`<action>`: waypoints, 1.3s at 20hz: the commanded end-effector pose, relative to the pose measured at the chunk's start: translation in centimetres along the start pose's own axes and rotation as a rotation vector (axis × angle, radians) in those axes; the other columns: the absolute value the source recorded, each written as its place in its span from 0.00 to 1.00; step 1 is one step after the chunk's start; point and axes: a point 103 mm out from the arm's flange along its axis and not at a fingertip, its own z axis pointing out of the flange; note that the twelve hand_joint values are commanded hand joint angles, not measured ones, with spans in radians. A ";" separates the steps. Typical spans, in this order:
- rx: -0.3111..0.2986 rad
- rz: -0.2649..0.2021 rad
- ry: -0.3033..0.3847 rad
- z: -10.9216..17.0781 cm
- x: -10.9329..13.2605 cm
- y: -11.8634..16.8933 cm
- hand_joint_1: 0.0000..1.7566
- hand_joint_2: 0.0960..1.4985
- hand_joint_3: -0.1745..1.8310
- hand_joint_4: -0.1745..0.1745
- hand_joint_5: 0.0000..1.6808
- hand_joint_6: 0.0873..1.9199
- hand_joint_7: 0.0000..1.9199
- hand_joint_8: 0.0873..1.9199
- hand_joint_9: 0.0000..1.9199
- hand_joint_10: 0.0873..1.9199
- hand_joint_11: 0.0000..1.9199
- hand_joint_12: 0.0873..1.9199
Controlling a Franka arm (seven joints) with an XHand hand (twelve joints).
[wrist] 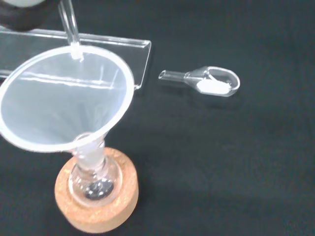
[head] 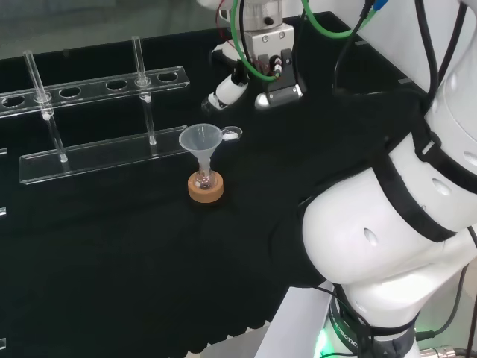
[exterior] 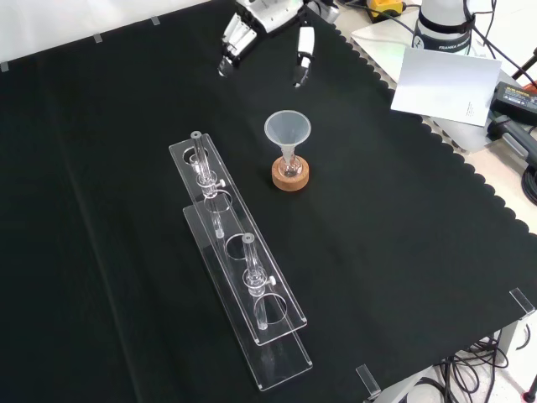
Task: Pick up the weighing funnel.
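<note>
The hand [head: 229, 88] hangs over the far part of the black cloth [head: 112, 261] with its fingers [exterior: 233, 44] and thumb [exterior: 303, 52] spread apart and nearly straight, clasping nothing. In the head view the weighing funnel [head: 232, 134] lies flat on the cloth just below the fingertips, apart from them, between the hand and the funnel [head: 200, 140]. In the wrist view the weighing funnel [wrist: 212, 82] has a little white powder in its scoop, and its short stem points towards the clear test tube rack [wrist: 115, 49]. Beyond it from the hand, the funnel stands mouth up with its stem in a small flask [wrist: 92, 181] on a cork ring [wrist: 98, 211]. In the front view the rack [exterior: 239, 277] lies farther from the hand than the funnel, with test tubes [exterior: 200, 164] upright in it.
</note>
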 end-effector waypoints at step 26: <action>0.065 0.062 -0.086 3.5 -6.2 13.8 0.50 0.38 0.33 0.42 0.30 0.00 0.26 0.30 0.41 0.22 0.33 0.65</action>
